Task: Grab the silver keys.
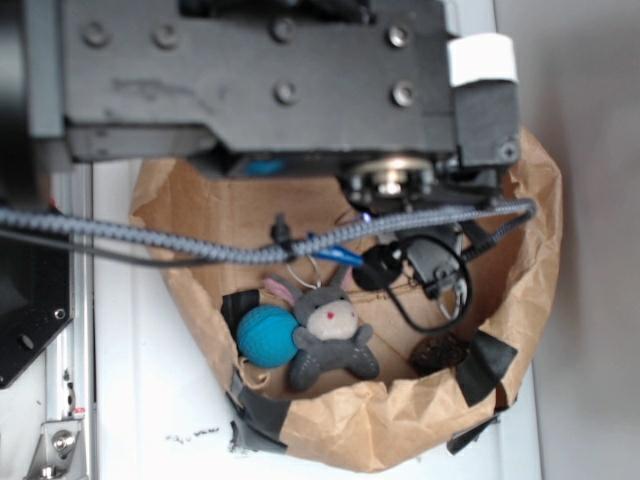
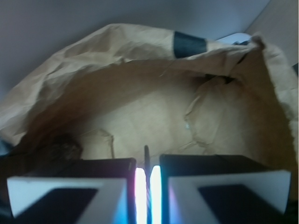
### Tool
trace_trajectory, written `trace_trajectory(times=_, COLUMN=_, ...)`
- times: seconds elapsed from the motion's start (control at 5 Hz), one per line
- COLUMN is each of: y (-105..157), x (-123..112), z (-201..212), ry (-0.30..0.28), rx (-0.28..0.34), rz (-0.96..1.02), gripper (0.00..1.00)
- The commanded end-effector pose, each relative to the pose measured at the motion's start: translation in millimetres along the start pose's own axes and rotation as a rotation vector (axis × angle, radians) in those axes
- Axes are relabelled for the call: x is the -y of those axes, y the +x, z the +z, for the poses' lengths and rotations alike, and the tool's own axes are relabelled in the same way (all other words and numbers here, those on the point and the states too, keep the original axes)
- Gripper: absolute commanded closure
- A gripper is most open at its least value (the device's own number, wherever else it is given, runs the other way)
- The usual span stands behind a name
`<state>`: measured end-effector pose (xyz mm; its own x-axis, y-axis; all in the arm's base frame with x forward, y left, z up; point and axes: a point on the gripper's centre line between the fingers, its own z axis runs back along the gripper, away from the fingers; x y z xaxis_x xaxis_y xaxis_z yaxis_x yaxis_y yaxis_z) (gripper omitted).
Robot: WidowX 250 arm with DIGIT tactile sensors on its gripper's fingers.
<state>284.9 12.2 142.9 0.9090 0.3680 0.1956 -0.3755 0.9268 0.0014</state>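
My gripper (image 2: 147, 163) hangs over the right middle of the brown paper bag (image 1: 400, 425), well above its floor. In the wrist view the jaws are nearly closed on a thin dark ring (image 2: 146, 156) seen edge-on between the white pads. In the exterior view the gripper (image 1: 400, 200) shows below the arm. It is the dark and silver cluster with a cable loop. The keys themselves are out of sight in the wrist view.
A grey plush bunny (image 1: 330, 335) with a thin white cord loop (image 1: 303, 272) and a blue ball (image 1: 266, 335) lie at the bag's left. A dark lump (image 1: 440, 352) lies at the right, also in the wrist view (image 2: 60, 147). The bag walls surround the gripper.
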Motion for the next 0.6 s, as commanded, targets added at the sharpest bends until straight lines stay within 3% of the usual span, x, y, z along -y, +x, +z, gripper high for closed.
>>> trace_trajectory(times=0.0, y=8.7, x=2.6, z=-1.3, ry=0.035, rx=0.018, rz=0.0, gripper=1.0)
trace_trajectory(times=0.4, y=6.3, x=-0.2, z=1.1, ry=0.01, rx=0.048, rz=-0.016, gripper=1.0)
